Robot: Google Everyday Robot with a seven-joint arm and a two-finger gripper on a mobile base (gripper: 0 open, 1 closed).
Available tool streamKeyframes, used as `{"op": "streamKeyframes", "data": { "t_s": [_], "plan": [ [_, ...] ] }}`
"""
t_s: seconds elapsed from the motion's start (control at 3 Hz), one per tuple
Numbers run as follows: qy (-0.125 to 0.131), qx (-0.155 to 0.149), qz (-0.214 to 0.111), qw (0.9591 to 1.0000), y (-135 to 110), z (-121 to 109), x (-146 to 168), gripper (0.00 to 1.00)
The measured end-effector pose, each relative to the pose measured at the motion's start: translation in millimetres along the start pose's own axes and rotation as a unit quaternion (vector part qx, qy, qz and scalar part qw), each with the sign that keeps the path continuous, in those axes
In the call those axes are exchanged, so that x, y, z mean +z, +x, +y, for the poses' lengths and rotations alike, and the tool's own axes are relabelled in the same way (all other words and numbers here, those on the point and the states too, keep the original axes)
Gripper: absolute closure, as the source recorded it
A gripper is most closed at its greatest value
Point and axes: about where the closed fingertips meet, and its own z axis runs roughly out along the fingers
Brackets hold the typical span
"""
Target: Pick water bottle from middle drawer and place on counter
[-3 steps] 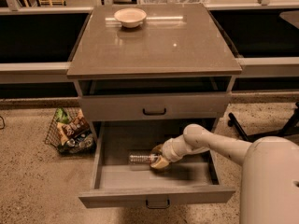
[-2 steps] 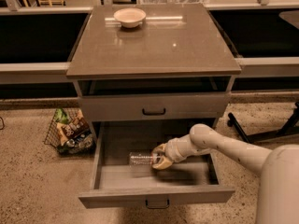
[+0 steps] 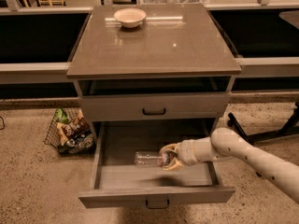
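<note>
The water bottle is clear and lies horizontal, held a little above the floor of the open middle drawer. My gripper is shut on the bottle's right end, reaching in from the right on a white arm. The bottle casts a shadow on the drawer floor below it. The counter is the glossy grey-brown slab on top of the cabinet, above and behind the drawer.
A small pale bowl sits at the counter's back, a little left of centre. The drawer above is shut. A wire basket of packets stands on the floor left of the cabinet. A dark stand's legs are on the right.
The bottle has come up off the drawer floor in my gripper, and the arm has lifted slightly. The drawer has not moved.
</note>
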Motion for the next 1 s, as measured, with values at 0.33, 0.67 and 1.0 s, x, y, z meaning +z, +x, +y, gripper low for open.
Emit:
{"op": "streamKeyframes", "data": {
  "t_s": [0.33, 0.67, 1.0],
  "plan": [
    [0.007, 0.0, 0.0, 1.0, 2, 1, -7, 1.0],
    [0.001, -0.021, -0.002, 0.9998, -21, -2, -18, 1.0],
    [0.007, -0.061, 0.025, 0.9978, -67, 0, -45, 1.0]
  ]
}}
